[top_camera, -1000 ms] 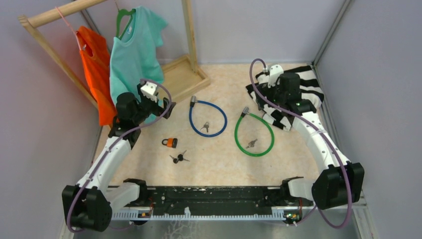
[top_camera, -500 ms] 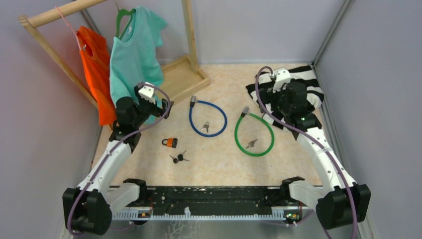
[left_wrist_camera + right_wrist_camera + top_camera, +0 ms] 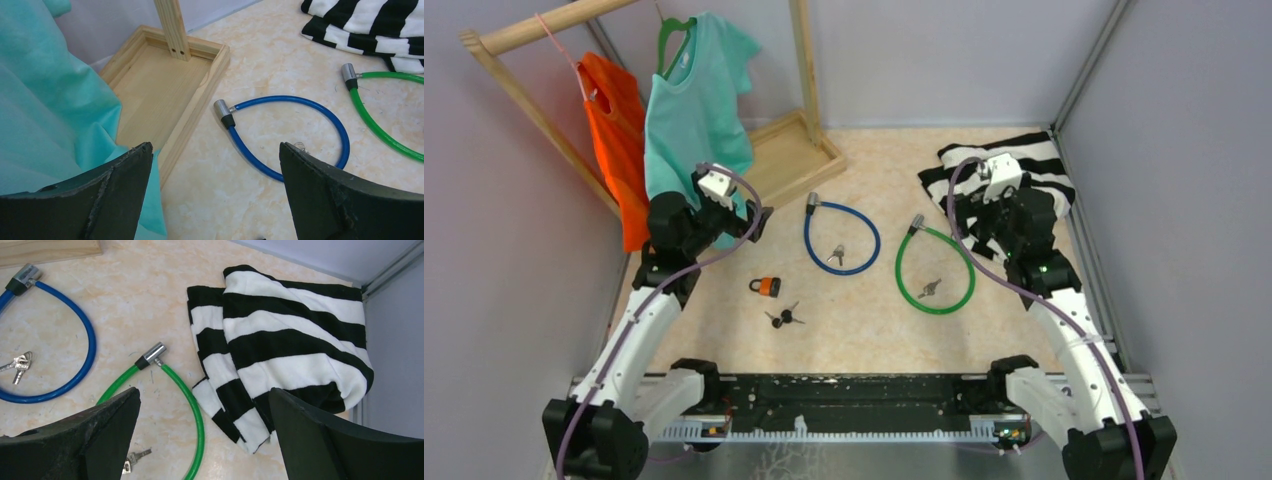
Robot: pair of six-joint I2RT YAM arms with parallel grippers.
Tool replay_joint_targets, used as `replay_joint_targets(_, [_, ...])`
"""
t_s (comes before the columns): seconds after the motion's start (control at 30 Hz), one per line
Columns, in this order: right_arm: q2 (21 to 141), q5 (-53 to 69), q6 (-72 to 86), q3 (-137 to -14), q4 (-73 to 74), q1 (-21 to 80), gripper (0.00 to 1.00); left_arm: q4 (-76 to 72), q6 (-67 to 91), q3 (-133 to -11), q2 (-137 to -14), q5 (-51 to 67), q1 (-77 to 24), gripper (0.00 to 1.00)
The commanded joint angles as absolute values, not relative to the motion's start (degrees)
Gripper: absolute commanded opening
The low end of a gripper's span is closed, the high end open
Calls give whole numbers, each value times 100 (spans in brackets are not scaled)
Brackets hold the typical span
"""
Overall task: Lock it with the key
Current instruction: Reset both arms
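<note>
A small orange padlock lies on the marbled table, with black-headed keys just in front of it. A blue cable lock forms a closed loop around silver keys. A green cable lock also lies closed, around more keys. My left gripper hangs open and holds nothing, left of the blue loop. My right gripper is open and holds nothing, above the green loop's right side.
A wooden clothes rack stands at the back left; its tray base is beside my left gripper. A teal shirt and an orange shirt hang on it. A striped cloth lies back right. Walls close both sides.
My right arm has moved slightly toward the near right. My left arm has shifted slightly left. Both grippers stayed open; nothing on the table moved.
</note>
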State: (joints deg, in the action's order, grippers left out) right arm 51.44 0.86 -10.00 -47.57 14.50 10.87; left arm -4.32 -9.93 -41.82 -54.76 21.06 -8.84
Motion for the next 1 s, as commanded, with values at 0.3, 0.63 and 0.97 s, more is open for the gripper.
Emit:
replay_joint_targets(0.3, [4382, 174, -1042, -4589, 972, 782, 99, -65, -1197, -4149, -4785, 1933, -844, 100])
replay_joint_targets(0.63, [4360, 234, -1060, -4584, 1006, 741, 99, -6, -1237, -4137, -4676, 1875, -823, 100])
replay_joint_targets(0.97, [4402, 271, -1072, -4546, 983, 722, 99, 15, -1218, -4153, -4612, 1951, -822, 100])
